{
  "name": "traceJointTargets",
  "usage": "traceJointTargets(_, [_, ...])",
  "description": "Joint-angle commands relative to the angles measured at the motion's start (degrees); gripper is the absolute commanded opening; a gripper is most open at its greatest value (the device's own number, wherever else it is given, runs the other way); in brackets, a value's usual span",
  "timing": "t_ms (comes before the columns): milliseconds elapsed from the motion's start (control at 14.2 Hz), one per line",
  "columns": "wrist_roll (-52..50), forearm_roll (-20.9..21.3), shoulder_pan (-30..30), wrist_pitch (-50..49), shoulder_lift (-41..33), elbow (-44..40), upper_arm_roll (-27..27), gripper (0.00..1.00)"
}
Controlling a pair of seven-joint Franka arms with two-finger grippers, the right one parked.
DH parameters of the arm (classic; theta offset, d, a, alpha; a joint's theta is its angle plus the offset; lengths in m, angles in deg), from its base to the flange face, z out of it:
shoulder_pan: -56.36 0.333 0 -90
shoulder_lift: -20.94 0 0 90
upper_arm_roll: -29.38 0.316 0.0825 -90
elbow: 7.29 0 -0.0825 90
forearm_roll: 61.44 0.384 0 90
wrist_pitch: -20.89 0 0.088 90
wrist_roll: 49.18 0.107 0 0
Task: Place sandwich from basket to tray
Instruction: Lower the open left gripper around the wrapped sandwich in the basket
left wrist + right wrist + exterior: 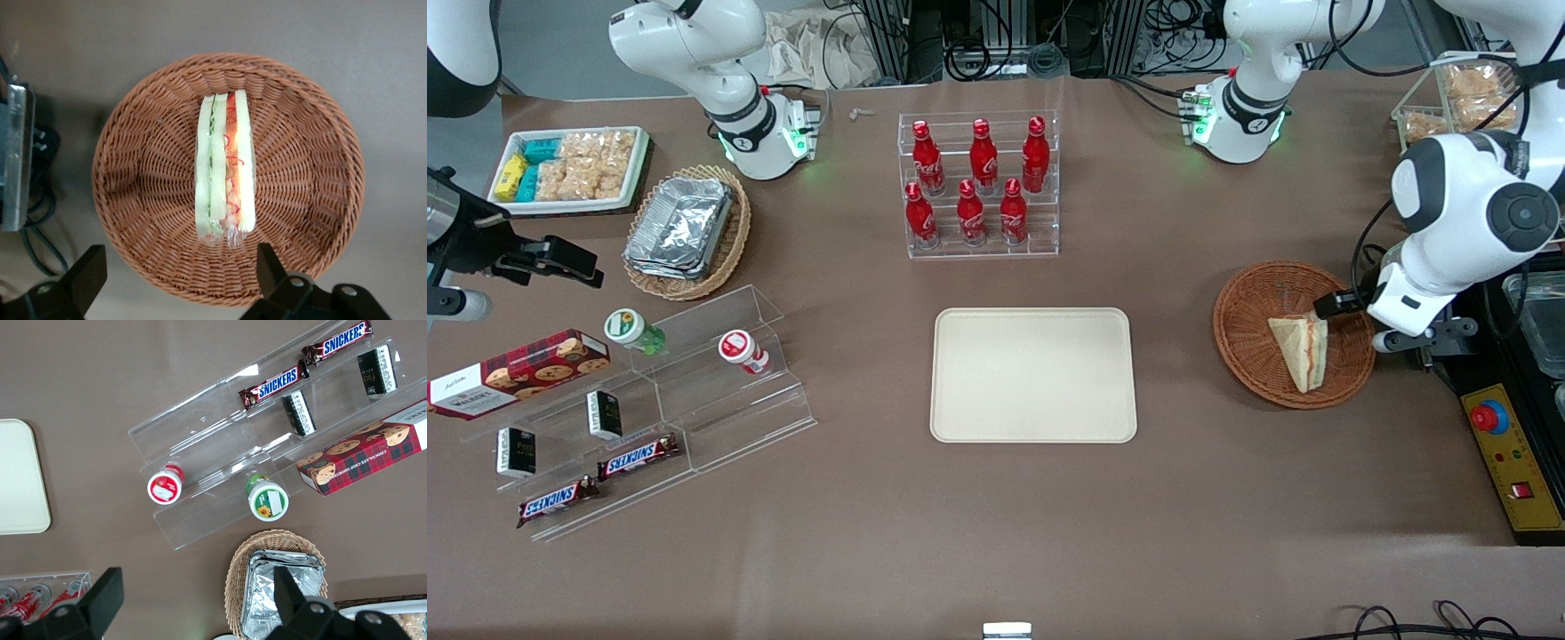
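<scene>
Front view: your tool (1347,307) sits at the rim of the basket (1245,342), a black finger in view. The sandwich (1301,352) lies in the basket; the tray (1033,374) lies bare on the desk (996,533) toward the parked arm. Wrist view (from above): both fingers (272,267) spread wide, holding nothing, the sandwich (225,167) between them.

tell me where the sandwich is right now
The sandwich lies in the round basket toward the working arm's end of the table, beside the tray, with the open gripper above it.
</scene>
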Motion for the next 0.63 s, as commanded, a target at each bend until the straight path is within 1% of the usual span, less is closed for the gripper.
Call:
traceJointTargets(0, [-4.05, -0.06, -0.42, 3.83, 3.45, 0.58, -0.40, 1.00])
traceJointTargets(352, [-6.68, -0.23, -0.51, 7.43, 6.88, 0.49, -0.84, 1.00])
traceJointTargets(562, [-8.27, -0.23, -1.65, 8.75, 8.11, 0.41, -0.84, 1.00])
